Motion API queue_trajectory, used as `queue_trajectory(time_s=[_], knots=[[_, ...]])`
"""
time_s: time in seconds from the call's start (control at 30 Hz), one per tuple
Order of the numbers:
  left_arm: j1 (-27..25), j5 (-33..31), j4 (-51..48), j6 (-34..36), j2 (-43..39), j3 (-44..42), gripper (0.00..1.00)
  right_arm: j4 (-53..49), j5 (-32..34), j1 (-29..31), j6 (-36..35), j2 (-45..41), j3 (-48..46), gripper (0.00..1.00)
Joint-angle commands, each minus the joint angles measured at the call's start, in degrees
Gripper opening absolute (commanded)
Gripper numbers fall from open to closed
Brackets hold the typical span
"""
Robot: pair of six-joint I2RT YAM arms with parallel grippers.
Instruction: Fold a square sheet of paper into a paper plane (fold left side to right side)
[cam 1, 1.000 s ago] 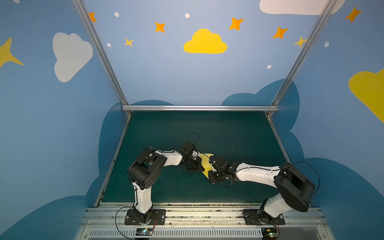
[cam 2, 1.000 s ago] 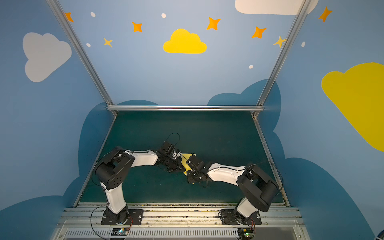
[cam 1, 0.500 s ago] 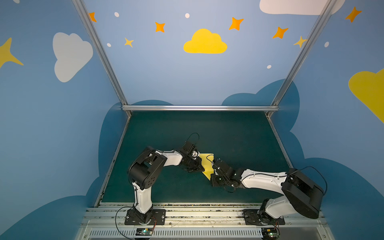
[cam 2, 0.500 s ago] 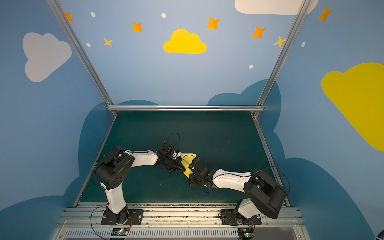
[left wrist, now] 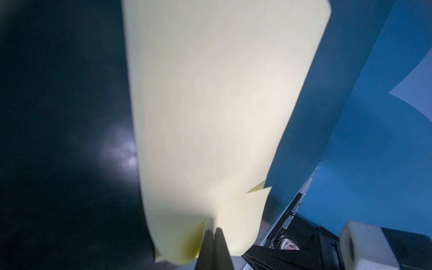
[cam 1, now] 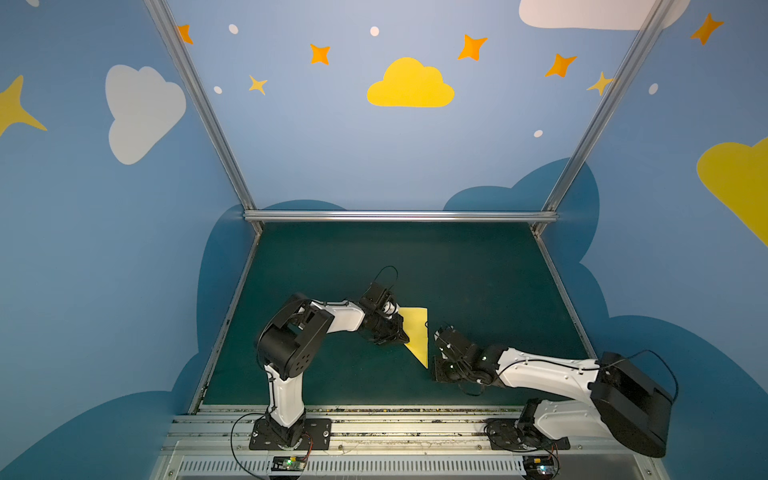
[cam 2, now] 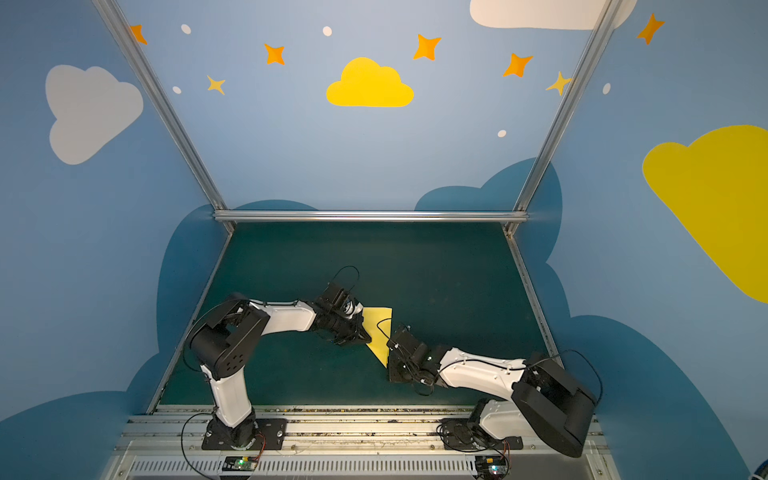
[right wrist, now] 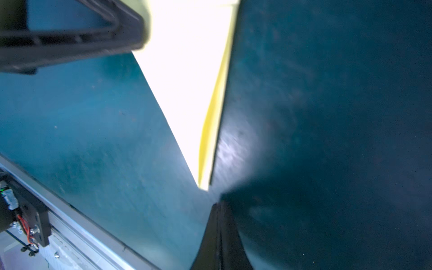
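The folded pale yellow sheet of paper (cam 1: 415, 328) (cam 2: 379, 332) lies on the green mat, tapering to a point toward the front; its layered edge shows in the right wrist view (right wrist: 187, 70). My left gripper (cam 1: 403, 337) (cam 2: 368, 337) is shut, its tips (left wrist: 214, 230) pinching the paper's left edge. My right gripper (cam 1: 434, 372) (cam 2: 390, 374) is shut and empty, low over the mat. Its tips (right wrist: 218, 204) stop just short of the paper's pointed end, apart from it. No finished paper plane shows.
The green mat (cam 1: 457, 270) is bounded by aluminium rails at the back (cam 1: 399, 215) and along both sides, with blue painted walls behind. The arm bases stand on a metal rail (cam 1: 395, 428) at the front edge.
My right arm has drawn back toward the front, off the paper and down to its pointed end, uncovering more of the sheet. The left gripper has stayed put.
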Motion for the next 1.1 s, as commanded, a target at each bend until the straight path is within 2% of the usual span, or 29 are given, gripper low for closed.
queue_trajectory(time_s=[0.0, 0.13, 0.57, 0.8, 1.07], knots=[[0.21, -5.68, -1.87, -0.64, 0.82, -1.88, 0.04, -13.07, 1.13, 0.28, -0.10, -1.35, 0.52, 0.00], [0.20, -6.16, -1.95, -0.86, 0.56, -1.98, 0.04, -13.73, 1.35, 0.16, -1.75, -0.79, 5.11, 0.00], [0.25, -6.32, -2.40, -0.83, 0.21, -1.98, 0.04, -8.66, 1.19, -0.72, -5.60, 10.56, 16.46, 0.00], [0.21, -6.32, -2.55, -0.95, 0.11, -1.72, 0.04, -6.01, 0.69, -1.29, -5.70, 15.31, 16.21, 0.00], [0.76, -5.13, -5.54, 1.44, -0.67, 2.14, 0.04, -3.85, -0.01, -2.17, -4.69, 15.92, 11.46, 0.00]])
